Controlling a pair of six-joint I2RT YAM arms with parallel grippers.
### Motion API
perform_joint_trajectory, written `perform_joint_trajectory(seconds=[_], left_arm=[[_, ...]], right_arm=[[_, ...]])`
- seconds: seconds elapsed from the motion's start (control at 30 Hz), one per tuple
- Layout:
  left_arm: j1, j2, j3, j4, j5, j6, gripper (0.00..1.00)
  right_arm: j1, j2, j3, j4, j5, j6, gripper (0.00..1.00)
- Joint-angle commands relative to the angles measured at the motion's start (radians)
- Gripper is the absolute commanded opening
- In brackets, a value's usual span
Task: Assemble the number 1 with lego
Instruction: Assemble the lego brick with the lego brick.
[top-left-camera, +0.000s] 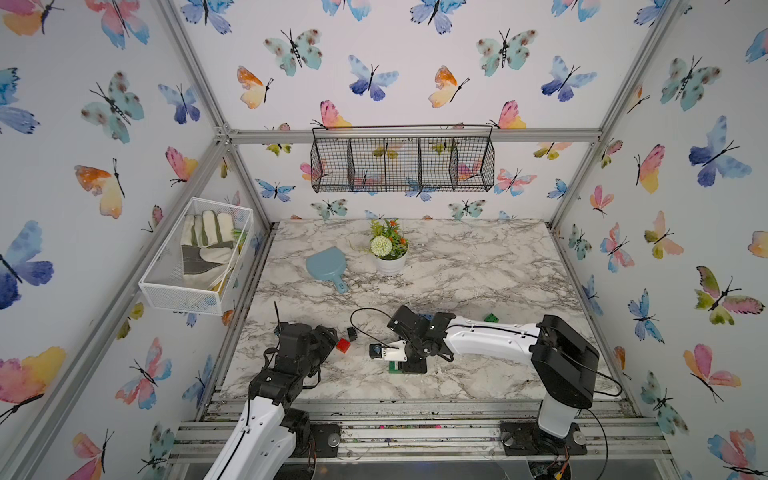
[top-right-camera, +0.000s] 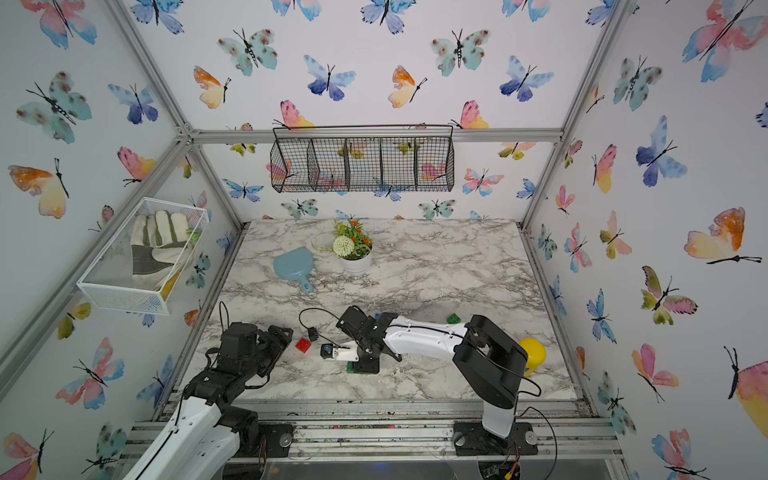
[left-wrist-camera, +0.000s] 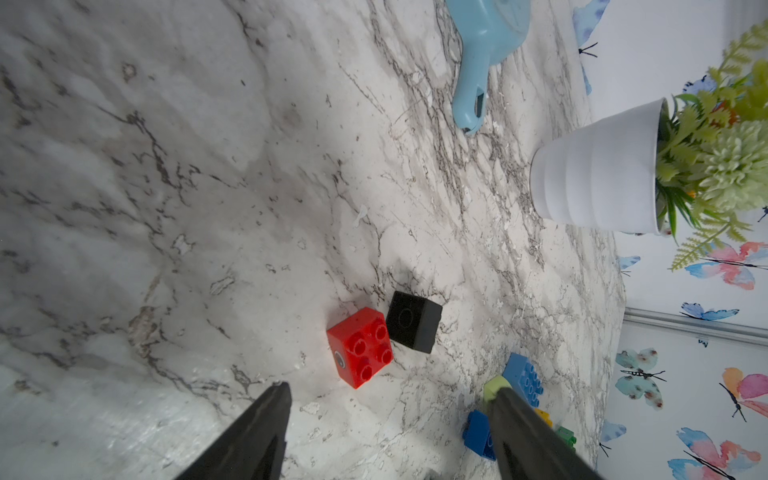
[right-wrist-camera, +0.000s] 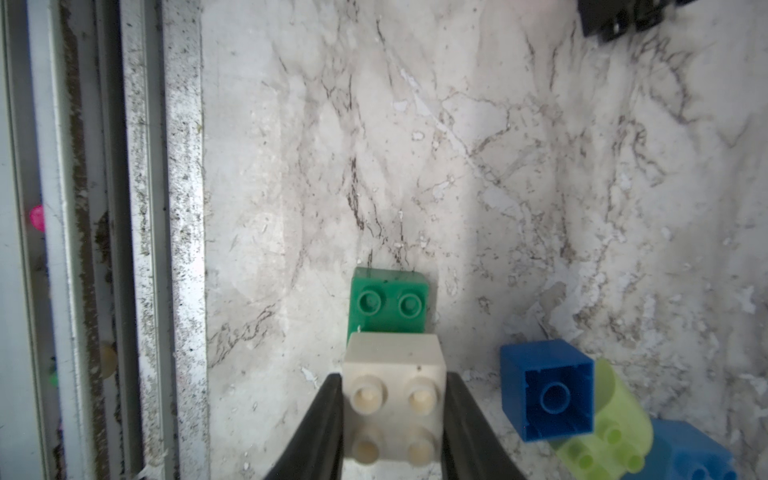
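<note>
My right gripper (right-wrist-camera: 394, 378) is shut on a white square lego brick (right-wrist-camera: 394, 409), which is held above one end of a longer green brick (right-wrist-camera: 388, 303) lying on the marble table. In both top views that gripper (top-left-camera: 406, 366) points steeply down near the table's front middle, hiding the white brick; only the green brick's edge (top-left-camera: 392, 366) shows. A blue brick (right-wrist-camera: 546, 388) on its side, a lime one (right-wrist-camera: 602, 440) and a longer blue one (right-wrist-camera: 690, 453) lie close by. My left gripper (left-wrist-camera: 390, 390) is open and empty, just short of a red brick (left-wrist-camera: 360, 347) and a black brick (left-wrist-camera: 413, 320).
Another green brick (top-left-camera: 491, 318) lies behind my right arm. A yellow-lidded jar (top-right-camera: 532, 353) stands at the right. A white plant pot (top-left-camera: 390, 262) and a blue scoop (top-left-camera: 328, 266) sit at the back. The table's metal front rail (right-wrist-camera: 183, 249) runs near the green brick.
</note>
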Motion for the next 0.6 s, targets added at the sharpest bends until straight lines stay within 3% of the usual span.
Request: perform_joint_trajectory(seconds=[0.0, 0.57], left_arm=[[0.006, -0.004, -0.001, 0.001, 0.010, -0.002, 0.80], [0.006, -0.009, -0.002, -0.003, 0.006, -0.003, 0.80]], right_arm=[[0.010, 0.019, 0.014, -0.012, 0.009, 0.006, 0.12], [0.019, 0.050, 0.014, -0.026, 0.075, 0.026, 0.10]])
